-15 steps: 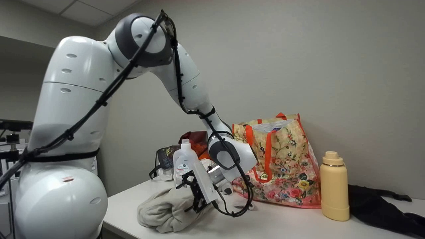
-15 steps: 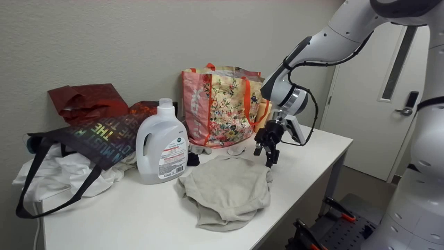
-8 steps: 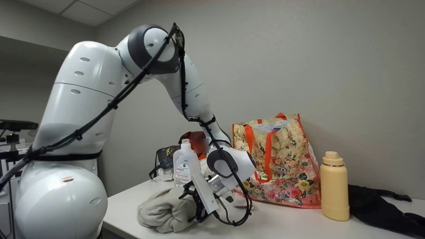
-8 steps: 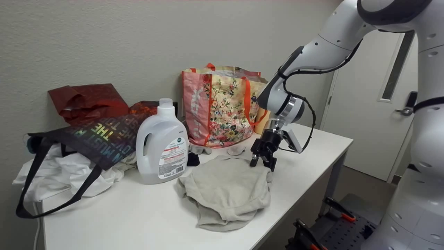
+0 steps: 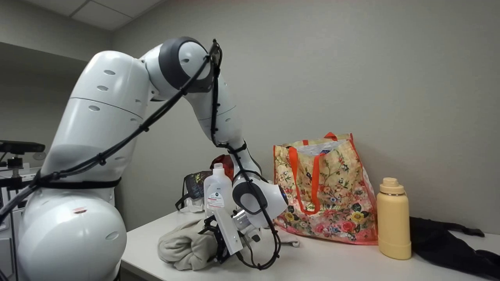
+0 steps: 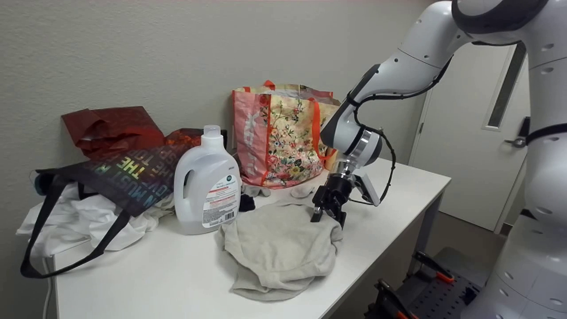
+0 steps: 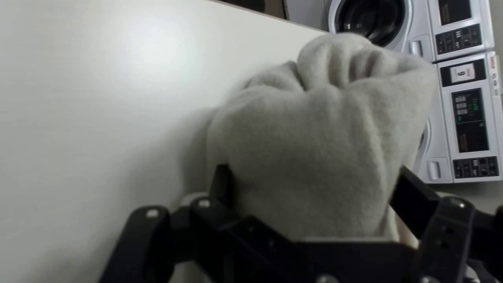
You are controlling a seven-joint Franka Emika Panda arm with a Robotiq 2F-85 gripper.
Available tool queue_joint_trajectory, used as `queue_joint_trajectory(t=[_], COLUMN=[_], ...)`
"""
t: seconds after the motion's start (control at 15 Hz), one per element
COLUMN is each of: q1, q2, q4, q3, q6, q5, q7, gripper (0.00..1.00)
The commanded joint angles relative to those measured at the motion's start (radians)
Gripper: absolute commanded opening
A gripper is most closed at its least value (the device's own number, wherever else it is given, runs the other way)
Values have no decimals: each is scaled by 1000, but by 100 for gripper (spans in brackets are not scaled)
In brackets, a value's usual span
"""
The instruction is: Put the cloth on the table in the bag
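"Cloth (image 6: 279, 248): location?"

"Bunched on the white table (image 6: 155, 274), outside the floral bag (image 6: 292, 137) and apart from it. The wrist view shows a rounded, creased mound of the fabric."

"Gripper (image 7: 314, 177): condition?"

"Fingers (image 7: 221, 184) spread wide, with a bulge of cloth between them. The finger on the table side meets the fabric in the wrist view; contact at the opposite finger cannot be confirmed. In an exterior view, one fingertip stands over the cloth, the other at its edge. The arm (image 6: 416, 66) slants down toward the cloth."

"Floral bag: orientation?"

"Upright near the wall (image 6: 177, 57), mouth facing up. An orange-red strap (image 6: 316, 128) hangs down one face."

"Adjacent items?"

"White jug (image 6: 208, 190): upright, just beside the cloth; contact unclear. Yellow bottle (image 5: 393, 222), in an exterior view: upright, just beside the floral bag. Black item (image 5: 445, 246): lying beside the yellow bottle. Dark lettered bag (image 6: 128, 177): slumped over white fabric (image 6: 93, 217)."
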Motion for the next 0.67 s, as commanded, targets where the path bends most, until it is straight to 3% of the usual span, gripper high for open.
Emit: queue_joint_trajectory(t=[0.0, 0.13, 0.6], q1=[7, 14, 2], q2=[-20, -23, -23], q4=[-16, -17, -13], q3=[32, 36, 11], q6=[-41, -41, -38], q5=[67, 80, 83], q7=[-27, -26, -12], gripper=[74, 70, 16])
